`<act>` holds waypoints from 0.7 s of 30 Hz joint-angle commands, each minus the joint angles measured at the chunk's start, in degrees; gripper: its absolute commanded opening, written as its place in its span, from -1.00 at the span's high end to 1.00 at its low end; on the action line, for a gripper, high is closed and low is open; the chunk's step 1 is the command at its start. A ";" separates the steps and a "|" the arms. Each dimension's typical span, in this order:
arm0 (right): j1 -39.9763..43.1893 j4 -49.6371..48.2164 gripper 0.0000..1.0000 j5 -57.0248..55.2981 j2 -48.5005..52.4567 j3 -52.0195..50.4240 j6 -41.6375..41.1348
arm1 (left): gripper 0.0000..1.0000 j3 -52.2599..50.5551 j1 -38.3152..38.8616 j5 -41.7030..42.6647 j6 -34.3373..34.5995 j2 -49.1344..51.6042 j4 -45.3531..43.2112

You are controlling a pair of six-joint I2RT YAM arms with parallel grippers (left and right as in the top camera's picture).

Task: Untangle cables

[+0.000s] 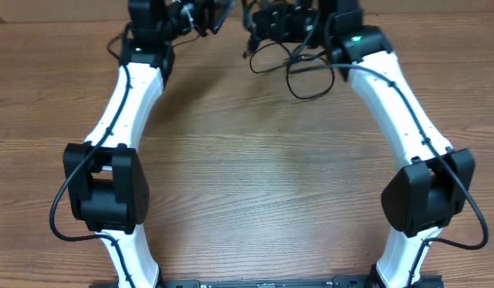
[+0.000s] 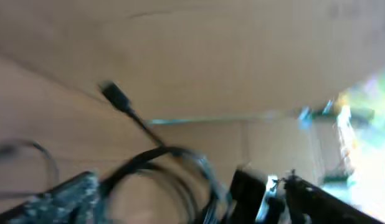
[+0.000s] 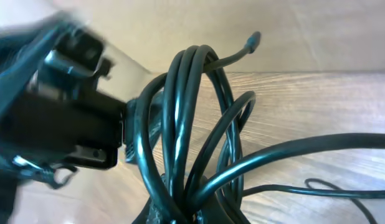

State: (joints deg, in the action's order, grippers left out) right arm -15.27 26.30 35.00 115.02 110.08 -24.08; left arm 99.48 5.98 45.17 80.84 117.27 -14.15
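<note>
Left gripper (image 1: 195, 18): at the far edge of the table (image 1: 247, 176), just beside the cables (image 3: 180, 124); it is wide open.
Cables: one looped bunch between the two grippers, with some loops trailing onto the wood; a plug (image 3: 253, 40) sticks out free.
Right gripper (image 1: 267, 28): closed tight, seemingly pinching the bunch.
Your move, as I judge it: hold firm on the right; with the left, take that plug alone and draw it out slowly, sideways.

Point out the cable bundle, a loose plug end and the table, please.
cable bundle (image 3: 180, 124): right wrist view, on the upright strands of the loops.
plug end (image 2: 114, 94): left wrist view, on the plug's black body.
table (image 1: 255, 184): overhead view, on bare wood between the two arms.
</note>
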 commanded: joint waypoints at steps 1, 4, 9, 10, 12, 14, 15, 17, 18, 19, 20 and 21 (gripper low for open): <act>4.00 -2.56 0.92 12.13 -0.13 0.26 -12.26 | -0.99 1.22 -3.23 13.14 -28.81 -1.53 1.01; 5.35 -3.26 0.93 20.74 -0.13 0.26 -14.43 | -1.00 1.22 -3.30 17.51 -37.55 -1.51 3.54; 5.70 -3.10 0.92 33.16 -0.13 0.26 -18.43 | -0.99 1.16 -1.20 17.70 -49.18 -1.42 7.96; 5.70 -3.10 0.93 34.47 -0.13 0.24 -18.58 | -1.00 1.16 -0.70 17.70 -50.31 -1.42 7.93; 5.70 -3.04 0.93 36.54 -0.13 0.24 -18.56 | -1.00 1.16 0.02 16.85 -51.30 -1.42 7.80; 5.70 -2.78 0.92 36.70 -0.13 0.24 -18.51 | -0.95 1.16 0.35 15.26 -51.28 -1.42 7.72; 5.70 -2.89 0.93 36.70 -0.13 0.24 -18.51 | -0.88 1.16 0.42 14.60 -51.28 -1.42 7.76; 5.70 -2.86 0.92 36.61 -0.13 0.24 -18.56 | -0.78 1.16 0.48 14.64 -51.30 -1.42 7.76; 5.70 -2.89 0.92 36.61 -0.13 0.24 -18.58 | -0.74 1.16 0.48 14.69 -51.30 -1.42 7.85; 5.70 -2.91 0.93 36.61 -0.13 0.24 -18.60 | -0.70 1.16 0.48 14.69 -51.30 -1.42 7.98; 5.70 -2.97 0.92 36.61 -0.13 0.24 -18.69 | -0.61 1.16 0.50 14.69 -51.30 -1.42 8.11; 5.70 -3.17 0.92 36.61 -0.13 0.24 -19.32 | -0.50 1.16 0.50 14.67 -51.28 -1.42 8.41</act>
State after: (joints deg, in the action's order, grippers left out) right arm -9.52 23.62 69.34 115.02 110.08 -42.22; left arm 99.50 6.72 60.05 31.75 117.25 -5.87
